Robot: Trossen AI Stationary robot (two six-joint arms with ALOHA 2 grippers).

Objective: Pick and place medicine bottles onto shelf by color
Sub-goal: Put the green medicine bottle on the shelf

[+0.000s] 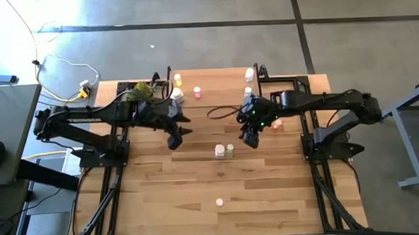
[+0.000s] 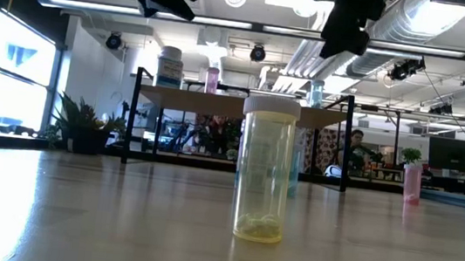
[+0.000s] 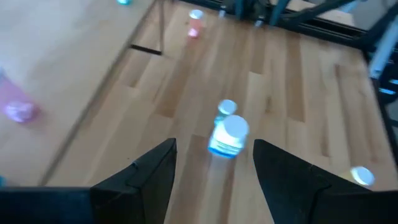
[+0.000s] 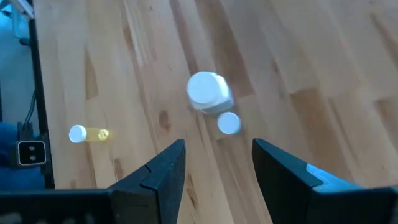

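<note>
a light wooden table [image 1: 200, 217] stands on a grey concrete floor [image 1: 190, 8]; beyond it, an open workshop with ceiling ducts and plants. both grippers, left [image 1: 175, 142] and right [image 1: 249, 140], hover open and empty above two small bottles [image 1: 224, 151] mid-table. the shelf [image 2: 244, 105] at the far edge carries some bottles; a yellow bottle [image 2: 265, 171] stands nearest.

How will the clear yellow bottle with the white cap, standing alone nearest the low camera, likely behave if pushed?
The yellow bottle stands tall and narrow, so a high push would probably tip it. Only a little content shows at its bottom, so it is likely light. Being cylindrical, it would probably roll across the table once down.
</note>
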